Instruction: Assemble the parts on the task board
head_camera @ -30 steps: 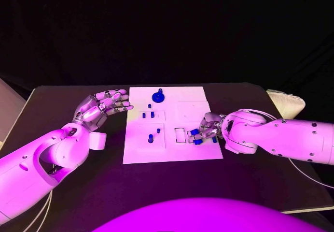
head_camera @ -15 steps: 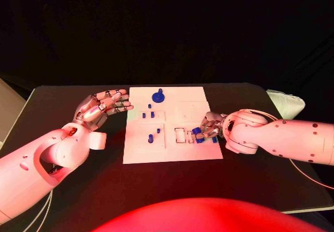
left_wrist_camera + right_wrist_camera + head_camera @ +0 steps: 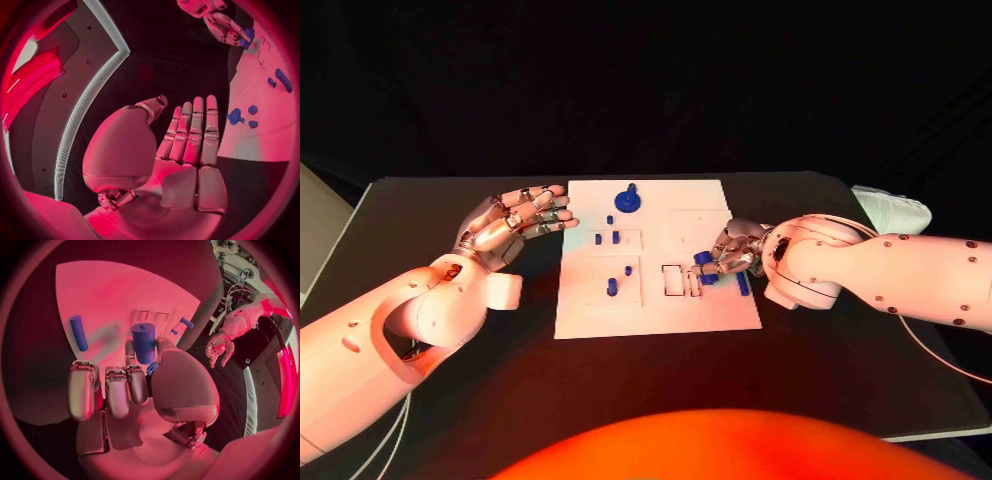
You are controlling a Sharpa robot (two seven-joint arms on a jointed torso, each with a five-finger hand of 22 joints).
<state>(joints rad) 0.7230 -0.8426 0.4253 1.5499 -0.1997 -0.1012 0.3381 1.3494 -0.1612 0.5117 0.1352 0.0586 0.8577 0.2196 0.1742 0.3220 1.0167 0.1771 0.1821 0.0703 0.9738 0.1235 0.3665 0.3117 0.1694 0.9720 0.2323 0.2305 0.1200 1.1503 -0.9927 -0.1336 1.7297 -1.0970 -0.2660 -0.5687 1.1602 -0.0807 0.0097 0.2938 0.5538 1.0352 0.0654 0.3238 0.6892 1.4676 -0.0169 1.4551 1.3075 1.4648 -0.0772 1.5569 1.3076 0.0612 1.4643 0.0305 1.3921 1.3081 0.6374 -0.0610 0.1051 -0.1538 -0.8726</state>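
Observation:
The white task board (image 3: pixel 661 310) lies mid-table. My right hand (image 3: pixel 733 253) hovers over its right half and pinches a level blue cylinder (image 3: pixel 144 342) between thumb and a finger; that cylinder (image 3: pixel 705 260) is above the rectangular slots (image 3: pixel 682 281). Another blue cylinder (image 3: pixel 78 332) lies flat on the board beside the hand (image 3: pixel 743 284). A blue knob (image 3: pixel 629 199) stands at the board's far edge, and small blue pegs (image 3: pixel 607 238) sit in the left half. My left hand (image 3: pixel 516 222) is raised beside the board's left edge, fingers straight, holding nothing (image 3: pixel 187 145).
The black table (image 3: pixel 459 200) extends on all sides of the board. A white object (image 3: pixel 894 210) sits at the table's right edge, behind my right arm. A longer blue peg (image 3: pixel 610 287) stands in the lower-left panel of the board.
My right hand has drawn a little toward the board's far side with the blue cylinder, uncovering the loose cylinder lying by it. The left hand has stayed put.

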